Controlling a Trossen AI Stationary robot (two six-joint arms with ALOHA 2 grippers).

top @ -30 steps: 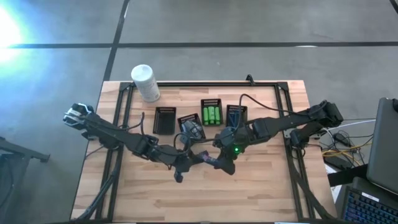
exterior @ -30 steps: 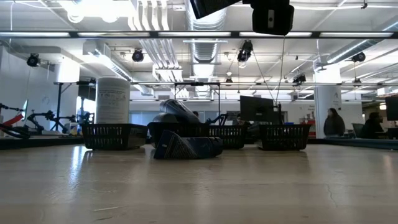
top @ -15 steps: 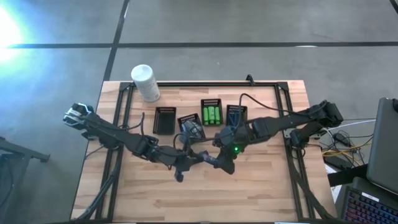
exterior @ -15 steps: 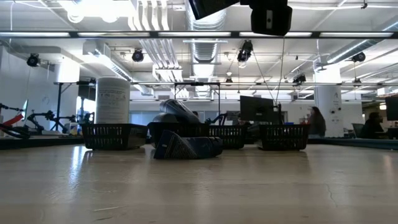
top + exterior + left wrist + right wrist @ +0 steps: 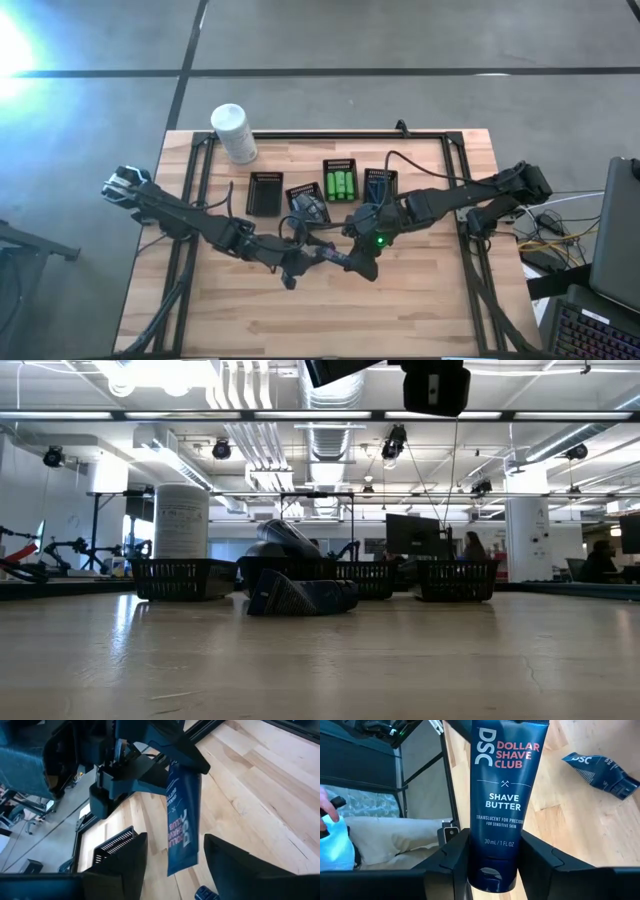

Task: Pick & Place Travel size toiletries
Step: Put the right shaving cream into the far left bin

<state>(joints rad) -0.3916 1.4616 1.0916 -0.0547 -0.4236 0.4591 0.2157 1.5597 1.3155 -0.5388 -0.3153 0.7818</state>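
Observation:
A dark blue "Shave Butter" tube (image 5: 502, 785) hangs in the air above the middle of the table, between my two grippers (image 5: 325, 254). My right gripper (image 5: 493, 835) is shut on its cap end. My left gripper (image 5: 175, 839) faces it with its fingers open on either side of the tube's flat crimped end (image 5: 179, 865); a gap shows on each side. A second dark tube (image 5: 300, 597) lies flat on the table in front of the baskets. Green bottles fill one black basket (image 5: 340, 182). My right gripper pinches the tube's cap end (image 5: 492, 870) between its two fingers. It comes from the table's right, and the tube sticks straight out ahead of the fingers toward my left gripper. The tube is lifted clear of the table.
Several small black slatted baskets (image 5: 265, 193) stand in a row at mid-table. A large white canister (image 5: 233, 132) stands at the far left. A black frame rail (image 5: 330, 135) runs around the tabletop. Bare wood lies toward the near edge (image 5: 330, 320).
My left gripper has opened and let go of the tube's crimped end, staying about where it was. The tube remains in my right gripper, clear of the table.

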